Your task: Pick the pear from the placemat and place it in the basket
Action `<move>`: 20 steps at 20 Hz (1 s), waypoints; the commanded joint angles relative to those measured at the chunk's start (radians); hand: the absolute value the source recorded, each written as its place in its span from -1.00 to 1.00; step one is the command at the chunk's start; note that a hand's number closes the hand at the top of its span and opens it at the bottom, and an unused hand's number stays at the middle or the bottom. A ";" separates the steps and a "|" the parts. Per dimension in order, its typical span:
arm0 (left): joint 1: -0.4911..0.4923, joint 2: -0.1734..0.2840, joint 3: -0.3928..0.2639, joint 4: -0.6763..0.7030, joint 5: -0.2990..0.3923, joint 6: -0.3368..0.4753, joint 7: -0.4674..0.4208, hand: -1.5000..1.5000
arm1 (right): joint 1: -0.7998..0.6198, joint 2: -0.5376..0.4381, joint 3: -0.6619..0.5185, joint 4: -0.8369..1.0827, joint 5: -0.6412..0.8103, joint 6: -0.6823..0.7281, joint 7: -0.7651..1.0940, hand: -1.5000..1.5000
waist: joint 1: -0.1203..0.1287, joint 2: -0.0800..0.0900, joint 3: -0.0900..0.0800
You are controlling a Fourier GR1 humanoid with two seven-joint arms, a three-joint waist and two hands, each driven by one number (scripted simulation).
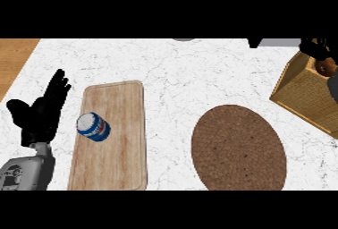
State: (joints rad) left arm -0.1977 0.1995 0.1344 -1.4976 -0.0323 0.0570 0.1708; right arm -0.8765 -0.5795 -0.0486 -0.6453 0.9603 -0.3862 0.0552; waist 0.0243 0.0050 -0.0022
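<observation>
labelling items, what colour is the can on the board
Blue and white can, head view.

No text is showing legibly anywhere. The blue-and-white can (94, 127), standing on the wooden cutting board (112, 170) at about nine o'clock from the brown placemat (239, 147), is carrying a label too blurred to read.

my left hand (38, 114) is matte black, with long slim fingers and a thick thumb. behind it a short grey wrist joins a light grey forearm (25, 174) bearing dark markings. my right hand (315, 48) is black too.
</observation>
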 commanded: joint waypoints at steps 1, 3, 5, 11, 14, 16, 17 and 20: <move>0.002 0.015 0.006 -0.045 0.003 -0.010 0.038 0.00 | -0.021 0.012 -0.001 0.046 0.040 -0.015 0.002 1.00 | -0.011 -0.003 0.002; -0.047 0.024 0.021 0.033 0.017 -0.028 0.016 0.00 | -0.095 -0.018 -0.026 0.149 0.043 -0.010 -0.015 1.00 | -0.006 0.001 0.002; -0.066 0.027 0.034 0.077 0.010 -0.017 -0.008 0.00 | -0.121 -0.006 -0.006 0.184 0.071 0.043 0.044 1.00 | -0.008 0.001 0.002; -0.034 0.006 0.012 0.072 0.001 -0.020 -0.032 0.00 | -0.149 -0.058 -0.010 0.347 0.083 0.155 -0.023 1.00 | 0.007 0.009 0.003; -0.035 -0.016 -0.008 0.033 -0.027 0.018 0.009 0.00 | -0.167 -0.021 -0.006 0.355 0.099 0.144 0.002 1.00 | 0.002 0.003 0.003; -0.034 -0.015 -0.002 0.038 -0.014 0.007 0.002 0.00 | -0.132 -0.049 -0.031 0.368 0.082 0.097 -0.058 1.00 | 0.000 0.004 0.003; -0.065 -0.022 -0.014 0.065 -0.027 0.012 -0.010 0.00 | -0.118 -0.005 -0.024 0.388 0.093 0.052 -0.029 1.00 | 0.003 0.007 0.003; -0.053 -0.026 -0.017 0.022 -0.012 0.004 0.014 0.00 | -0.143 -0.012 -0.033 0.418 0.098 0.031 -0.042 1.00 | 0.011 0.009 0.004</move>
State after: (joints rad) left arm -0.2373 0.1896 0.1296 -1.4726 -0.0418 0.0539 0.1757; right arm -1.0238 -0.6126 -0.0813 -0.2796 1.0407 -0.3110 0.0156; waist 0.0314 0.0028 -0.0067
